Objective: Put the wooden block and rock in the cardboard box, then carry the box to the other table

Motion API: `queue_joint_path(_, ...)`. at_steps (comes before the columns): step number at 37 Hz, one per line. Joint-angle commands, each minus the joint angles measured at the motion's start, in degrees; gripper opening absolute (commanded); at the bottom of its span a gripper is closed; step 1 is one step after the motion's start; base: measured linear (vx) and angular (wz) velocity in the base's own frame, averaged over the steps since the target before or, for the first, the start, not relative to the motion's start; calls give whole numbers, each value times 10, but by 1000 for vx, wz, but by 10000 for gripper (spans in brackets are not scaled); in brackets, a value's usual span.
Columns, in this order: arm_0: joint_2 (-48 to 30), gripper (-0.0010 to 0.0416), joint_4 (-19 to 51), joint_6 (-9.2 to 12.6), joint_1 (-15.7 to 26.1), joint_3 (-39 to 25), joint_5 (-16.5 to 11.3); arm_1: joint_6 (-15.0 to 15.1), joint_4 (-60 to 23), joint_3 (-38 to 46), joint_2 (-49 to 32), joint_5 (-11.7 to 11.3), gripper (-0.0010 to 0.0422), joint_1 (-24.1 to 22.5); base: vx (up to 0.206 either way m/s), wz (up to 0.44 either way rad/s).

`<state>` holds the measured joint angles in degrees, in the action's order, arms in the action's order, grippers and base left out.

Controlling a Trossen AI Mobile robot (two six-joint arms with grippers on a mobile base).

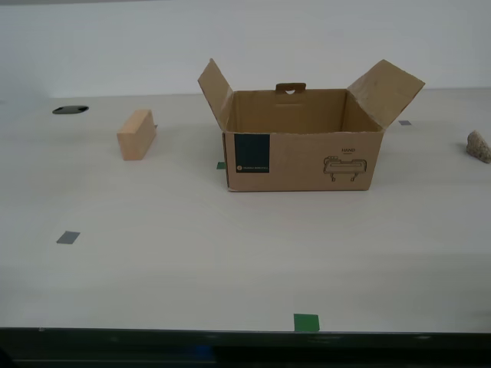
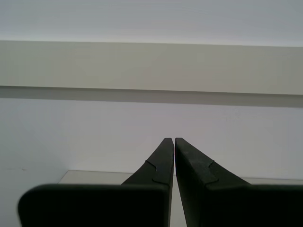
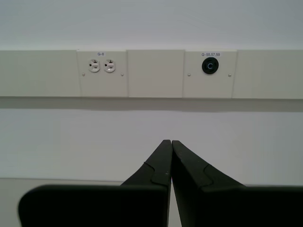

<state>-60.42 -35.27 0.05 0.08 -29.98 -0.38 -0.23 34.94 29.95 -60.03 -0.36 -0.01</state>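
Observation:
The open cardboard box (image 1: 303, 149) stands on the smooth off-white table (image 1: 192, 261), flaps spread, showing a dark blue label and a black line drawing. The wooden block (image 1: 136, 134) lies apart from it toward the exterior view's left. The rock (image 1: 479, 146) sits at the exterior view's right edge. Neither arm shows in the exterior view. My first gripper (image 3: 171, 141) is shut on nothing and faces a wall. My second gripper (image 2: 173, 139) is likewise shut and empty, facing a bare wall. The other table is out of view.
A dark round hole (image 1: 70, 110) sits in the tabletop at the exterior view's far left. Small grey (image 1: 67, 238) and green (image 1: 306, 322) tape squares mark the surface. The table's dark front edge (image 1: 245, 337) runs along the bottom. Wall outlets (image 3: 102, 65) show in the first wrist view.

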Motion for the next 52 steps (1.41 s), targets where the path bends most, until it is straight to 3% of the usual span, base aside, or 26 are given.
queue_joint_path(1,0,0,-2,1,0,0,0,1,3,0,0,0,0,0,0,0)
queue_joint_path(28,12,0,7,-1,0,-7,0,0,3,0,0,0,0,0,0,0)
queue_joint_path(31,24,0,50,-9,0,-29,0,0,3,0,0,0,0,0,0,0)
queue_joint_path(34,37,0,107,-34,0,-59,0,0,3,0,0,0,0,0,0,0)
queue_joint_path(37,44,0,164,-46,0,-91,0,0,3,0,0,0,0,0,0,0)
queue_joint_path(47,49,0,337,-43,0,-201,1,-4,3,0,0,0,0,0,0,0)
queue_joint_path(52,49,0,426,-28,0,-261,1,-8,3,0,0,0,0,0,0,0)
